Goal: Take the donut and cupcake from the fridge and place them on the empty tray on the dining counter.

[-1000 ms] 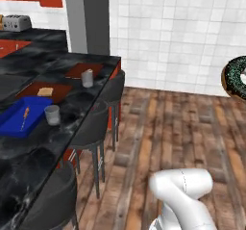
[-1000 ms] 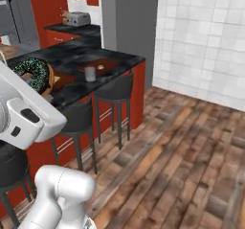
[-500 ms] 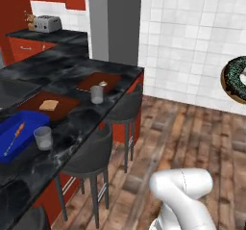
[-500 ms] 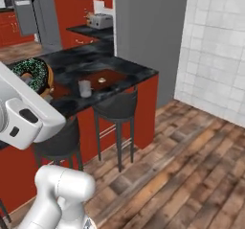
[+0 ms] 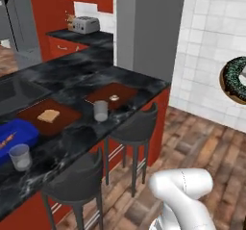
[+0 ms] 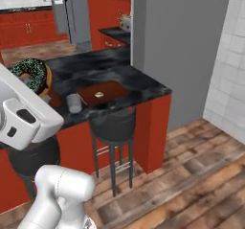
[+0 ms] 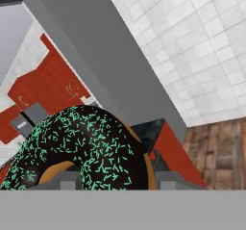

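My gripper [image 7: 120, 182] is shut on the donut [image 7: 81, 149], a tan ring with dark icing and teal sprinkles, held up in the air. That donut [image 5: 234, 80] hangs at the right edge of the left base view, and the donut [image 6: 29, 74] sits above the white hand in the right base view. On the right end of the black dining counter [image 5: 72, 137] lies the dark red-brown tray [image 5: 120, 90]. The tiny cupcake [image 5: 114, 98] stands on it, also seen as the cupcake [image 6: 99, 94] on the tray [image 6: 107, 88]. The grey fridge [image 6: 74, 12] stands far back.
A glass [image 5: 100, 111] stands by the tray. Further left lie a like tray with a bread slice [image 5: 48, 115], a blue tray [image 5: 17, 134] and a second glass [image 5: 20, 157]. Dark stools [image 5: 137, 128] line the counter's front. A grey pillar [image 5: 149, 27] rises behind it.
The whole picture has shifted: the base has driven and turned, so the counter's end and the tray now sit nearer the middle. The donut stays in the gripper.
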Robot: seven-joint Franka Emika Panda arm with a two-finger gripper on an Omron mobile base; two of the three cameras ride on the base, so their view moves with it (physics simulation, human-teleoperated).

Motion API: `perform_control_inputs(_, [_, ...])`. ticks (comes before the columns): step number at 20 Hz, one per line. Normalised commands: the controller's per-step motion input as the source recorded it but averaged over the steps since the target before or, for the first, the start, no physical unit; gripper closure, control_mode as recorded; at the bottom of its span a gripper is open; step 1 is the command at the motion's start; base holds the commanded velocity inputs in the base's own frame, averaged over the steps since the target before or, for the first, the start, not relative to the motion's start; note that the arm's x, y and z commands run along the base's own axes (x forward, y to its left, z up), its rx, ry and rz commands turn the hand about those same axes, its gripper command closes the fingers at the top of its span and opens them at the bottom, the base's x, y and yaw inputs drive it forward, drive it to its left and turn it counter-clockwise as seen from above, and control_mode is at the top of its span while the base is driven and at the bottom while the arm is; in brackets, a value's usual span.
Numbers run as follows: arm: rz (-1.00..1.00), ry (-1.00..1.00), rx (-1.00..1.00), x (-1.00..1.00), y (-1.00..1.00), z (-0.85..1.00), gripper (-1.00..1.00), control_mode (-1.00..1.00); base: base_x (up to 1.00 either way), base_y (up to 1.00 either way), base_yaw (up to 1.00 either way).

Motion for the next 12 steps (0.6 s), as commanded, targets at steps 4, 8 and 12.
perform_control_inputs(4, [0.00,0.00,0.00,0.00,0.00,0.00,1.00,1.00,0.77,-0.79,0.60])
perform_control_inputs(8, [0.00,0.00,0.00,0.00,0.00,0.00,1.00,1.00,0.69,-0.71,0.64])
perform_control_inputs(12, [0.00,0.00,0.00,0.00,0.00,0.00,1.00,1.00,0.65,-0.76,0.61])
